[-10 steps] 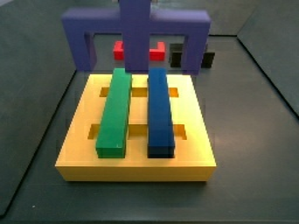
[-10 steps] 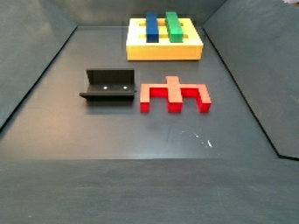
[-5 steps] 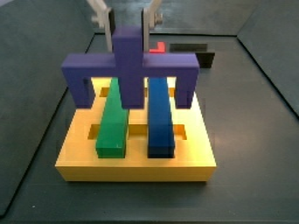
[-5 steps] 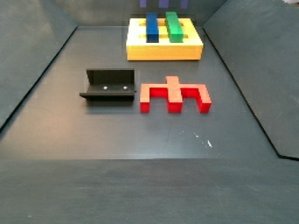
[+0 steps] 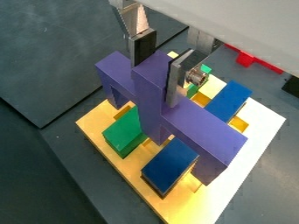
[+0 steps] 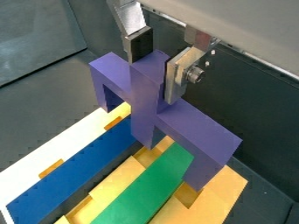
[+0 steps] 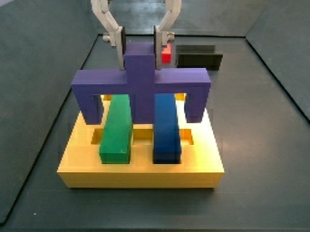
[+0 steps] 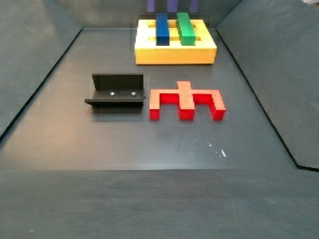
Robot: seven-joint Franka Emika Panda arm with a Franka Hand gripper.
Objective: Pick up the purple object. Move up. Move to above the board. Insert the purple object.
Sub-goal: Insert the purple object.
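The gripper hangs over the board, its two silver fingers clamped on the upright stem of the purple object, which spans the width of the yellow slab. In a side view the bridge straddles the green bar and the blue bar crosswise, one leg down at the slab's 9 o'clock edge, the other at its 3 o'clock edge; whether the legs have seated in the slots cannot be told. Both wrist views show the dark pads pressed flat against opposite faces of the stem, with the bridge just over the green bar and blue bar. In a side view the board sits at 12 o'clock on the dark floor, the fixture stands near the centre, and the red notched block lies just beside it at its 3 o'clock, well apart from the board.
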